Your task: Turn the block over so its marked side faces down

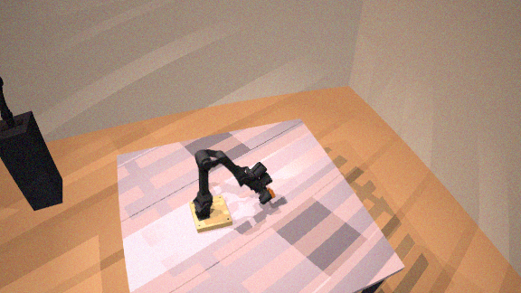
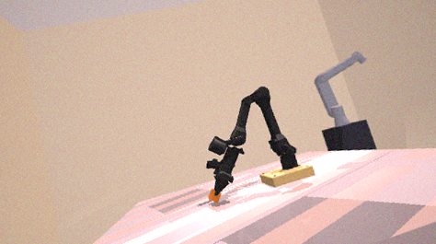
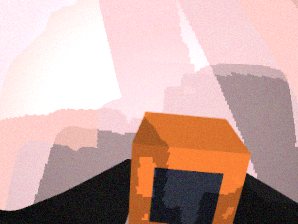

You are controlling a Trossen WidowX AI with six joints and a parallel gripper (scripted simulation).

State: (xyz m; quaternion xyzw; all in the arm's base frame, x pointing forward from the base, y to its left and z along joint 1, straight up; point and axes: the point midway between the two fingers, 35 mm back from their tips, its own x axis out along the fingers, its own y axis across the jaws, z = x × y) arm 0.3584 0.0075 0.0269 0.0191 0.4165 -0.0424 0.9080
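Note:
An orange block (image 1: 271, 193) (image 2: 214, 196) (image 3: 193, 156) with a dark square mark on one face is held between my fingers. In the wrist view the marked face (image 3: 185, 197) points toward the camera. My gripper (image 1: 267, 195) (image 2: 216, 192) (image 3: 182, 175) is shut on the block and tilted down, with the block at or just above the patterned table top (image 1: 317, 226) (image 2: 332, 208). I cannot tell whether the block touches the table. The fingers show as dark shapes on both sides of the block in the wrist view.
The arm's tan base plate (image 1: 211, 213) (image 2: 287, 175) sits left of the block in the top view. A dark pedestal (image 1: 28, 163) (image 2: 348, 137) with a second, grey arm (image 2: 333, 87) stands off the table. The table edge (image 1: 384, 244) runs to the right.

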